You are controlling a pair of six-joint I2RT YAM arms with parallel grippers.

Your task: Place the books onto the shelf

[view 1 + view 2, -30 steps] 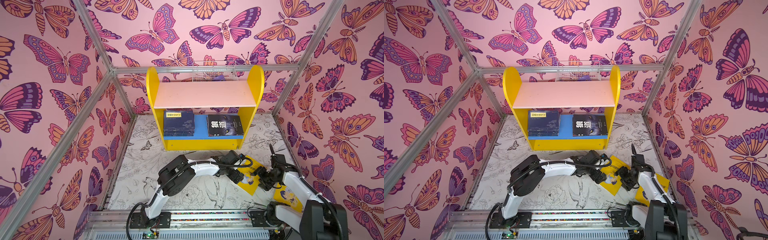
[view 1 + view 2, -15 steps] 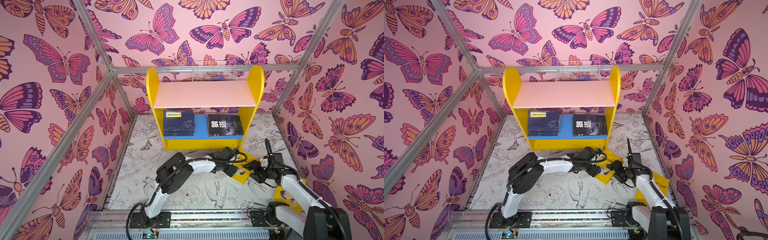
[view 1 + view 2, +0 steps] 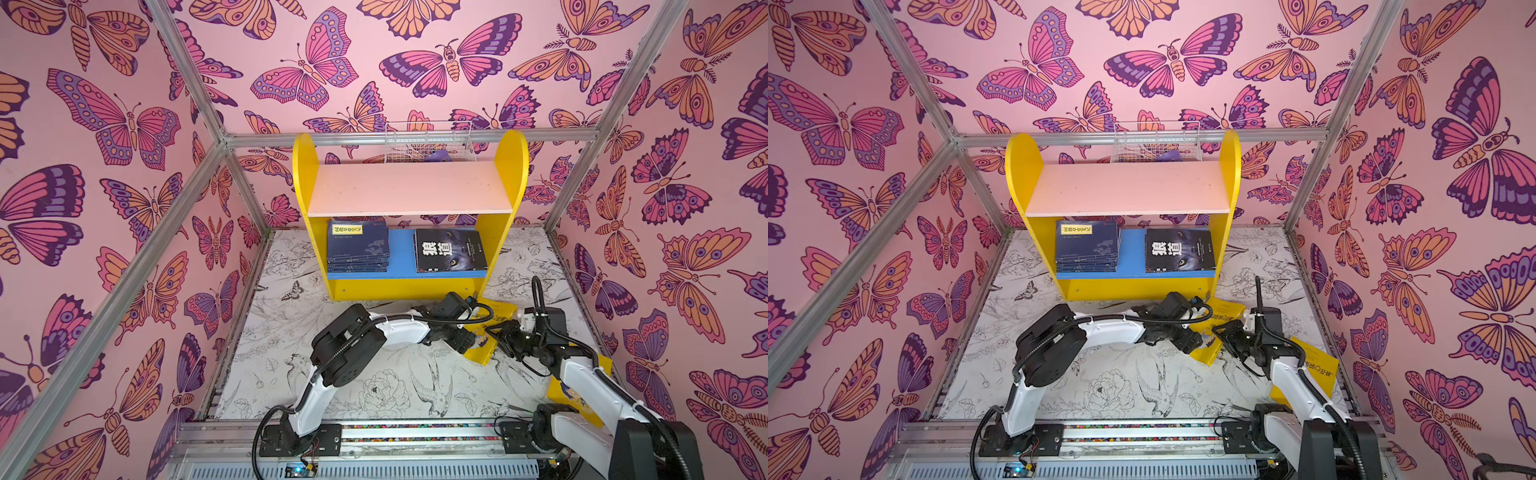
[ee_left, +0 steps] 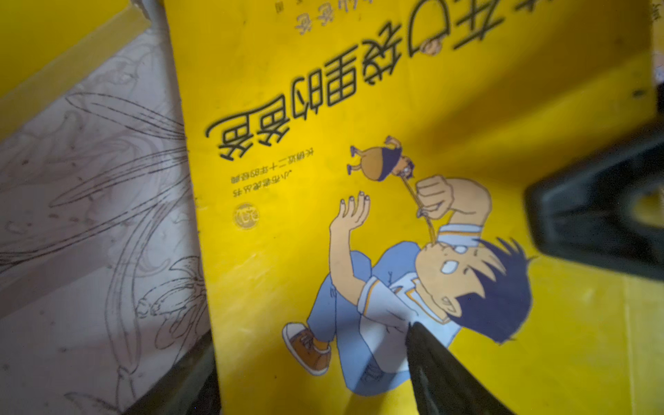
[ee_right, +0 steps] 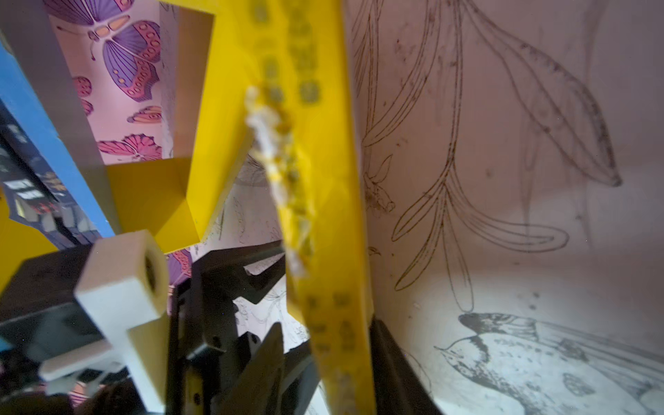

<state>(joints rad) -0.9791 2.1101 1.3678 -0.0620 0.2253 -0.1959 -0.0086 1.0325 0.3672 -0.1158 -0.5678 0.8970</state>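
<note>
A bright yellow cartoon-cover paperback (image 3: 498,312) is tilted up off the flower-printed white counter (image 3: 374,374), just in front of the right foot of the yellow-sided two-tier shelf (image 3: 512,166). The right hand (image 3: 501,332) pinches the book's edge. The left hand (image 3: 467,341) is spread open at the cover. The pinch looks shallow, so the right hand should hold firmly while the left steadies the floppy cover. The book then needs lifting clear of the yellow front rail and laying flat on the blue lower board (image 3: 401,255).
</note>
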